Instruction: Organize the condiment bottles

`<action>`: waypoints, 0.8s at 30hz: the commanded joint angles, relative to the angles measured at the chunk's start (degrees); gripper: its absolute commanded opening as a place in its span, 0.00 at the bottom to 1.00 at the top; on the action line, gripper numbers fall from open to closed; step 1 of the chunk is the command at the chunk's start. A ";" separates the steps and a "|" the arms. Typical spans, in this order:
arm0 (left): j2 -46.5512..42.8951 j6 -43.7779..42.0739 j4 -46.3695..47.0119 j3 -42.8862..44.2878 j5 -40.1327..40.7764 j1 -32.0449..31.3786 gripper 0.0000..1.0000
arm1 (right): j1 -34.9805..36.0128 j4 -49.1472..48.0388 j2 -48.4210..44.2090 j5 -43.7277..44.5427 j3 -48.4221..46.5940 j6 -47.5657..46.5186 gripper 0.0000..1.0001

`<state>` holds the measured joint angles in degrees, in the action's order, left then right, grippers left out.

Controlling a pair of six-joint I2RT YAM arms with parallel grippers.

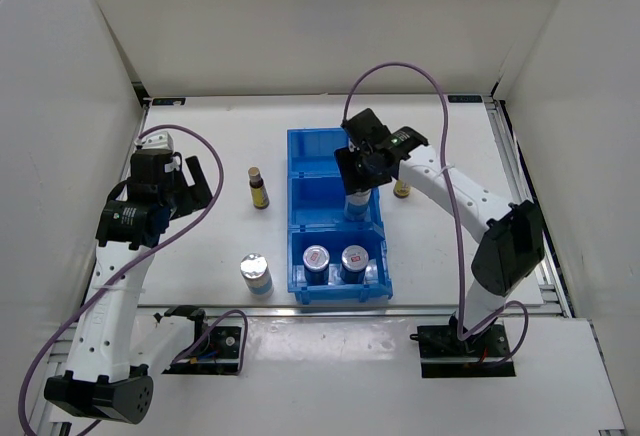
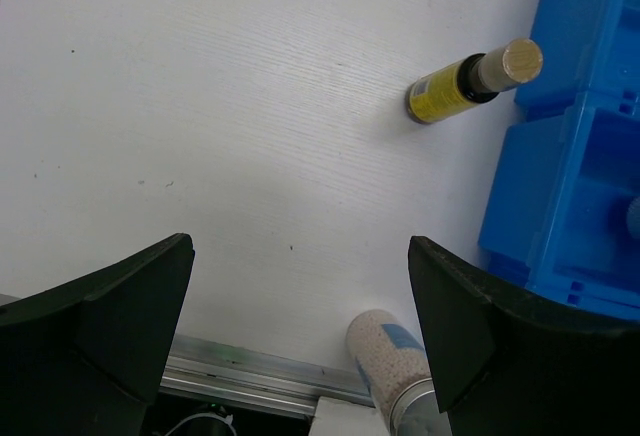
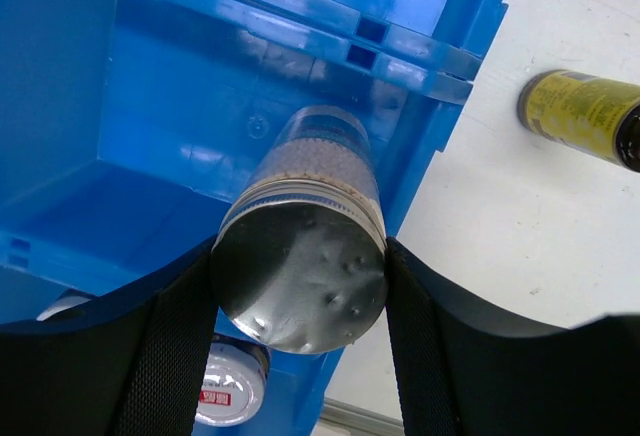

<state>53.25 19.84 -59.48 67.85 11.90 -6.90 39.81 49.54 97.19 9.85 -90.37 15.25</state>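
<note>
My right gripper (image 1: 365, 169) is shut on a clear bottle with a silver cap (image 3: 300, 266), holding it upright in the middle compartment of the blue bin (image 1: 312, 148); its lower part also shows in the top view (image 1: 355, 206). Two grey jars (image 1: 317, 259) (image 1: 355, 258) stand in the near compartment; one lid shows in the right wrist view (image 3: 225, 384). A dark-brown bottle (image 1: 259, 187) stands left of the bin, another (image 1: 402, 190) right of it. A second clear bottle (image 1: 256, 274) stands front left. My left gripper (image 1: 196, 184) is open and empty, left of the brown bottle (image 2: 470, 81).
The bin's far compartment holds nothing. White walls enclose the table on three sides. A metal rail (image 2: 250, 366) runs along the table's near edge, close to the clear bottle (image 2: 395, 361). The bin's wall (image 2: 580, 186) is at the right of the left wrist view.
</note>
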 commanded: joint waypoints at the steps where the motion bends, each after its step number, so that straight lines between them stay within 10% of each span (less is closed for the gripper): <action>1: -0.34 -0.50 0.77 -0.09 -2.58 0.13 1.00 | -0.26 -5.68 -0.33 -1.06 0.36 1.27 0.00; 6: -0.95 -0.50 0.77 -0.09 -2.06 0.13 1.00 | -0.26 -6.21 0.20 -1.06 2.30 1.28 0.03; 24: -1.58 -0.50 1.39 -0.62 -3.38 0.13 1.00 | -0.26 -2.35 -5.51 -0.97 -0.33 1.81 0.97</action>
<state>52.56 19.73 -58.89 67.81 9.58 -6.90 39.75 46.59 96.66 7.77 -86.94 16.78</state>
